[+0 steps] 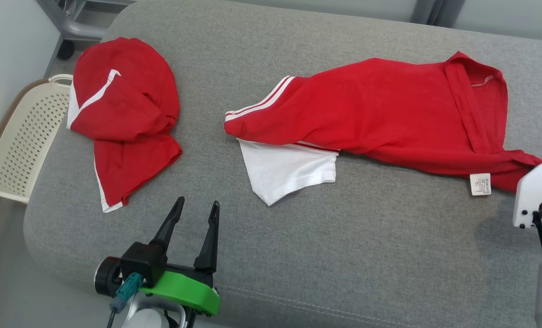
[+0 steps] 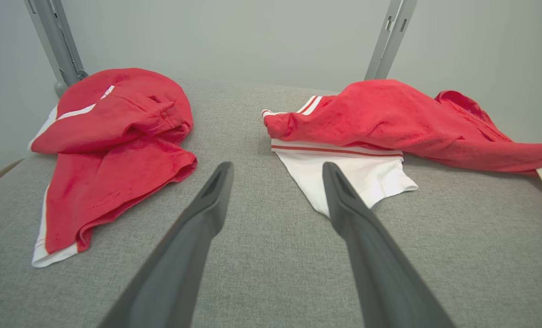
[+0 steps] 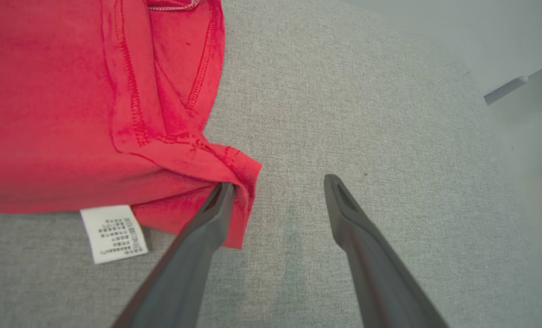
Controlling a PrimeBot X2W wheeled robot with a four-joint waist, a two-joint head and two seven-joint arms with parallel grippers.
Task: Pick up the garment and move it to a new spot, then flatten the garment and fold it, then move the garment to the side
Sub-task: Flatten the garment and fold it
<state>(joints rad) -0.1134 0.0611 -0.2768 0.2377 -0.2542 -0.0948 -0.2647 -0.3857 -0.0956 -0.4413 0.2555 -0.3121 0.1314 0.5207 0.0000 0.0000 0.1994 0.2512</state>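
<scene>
The garment (image 1: 389, 109), a red shirt with white stripes and a white sleeve, lies stretched across the right half of the grey cushion (image 1: 343, 237); its white care label (image 1: 480, 184) shows near the right end. In the right wrist view my right gripper (image 3: 279, 184) is open just above the cushion, its left finger touching the garment's corner (image 3: 239, 182), nothing between the fingers. My left gripper (image 1: 198, 203) stands open near the front edge, apart from the cloth; in the left wrist view the left gripper (image 2: 276, 168) points between the garment (image 2: 389, 118) and another one.
A second red garment (image 1: 125, 114) lies crumpled at the cushion's left end. A cream perforated basket (image 1: 20, 141) sits on the floor beyond the left edge. Grey metal posts (image 2: 389, 41) stand behind. My right arm's pale forearm (image 1: 537, 200) is at the right edge.
</scene>
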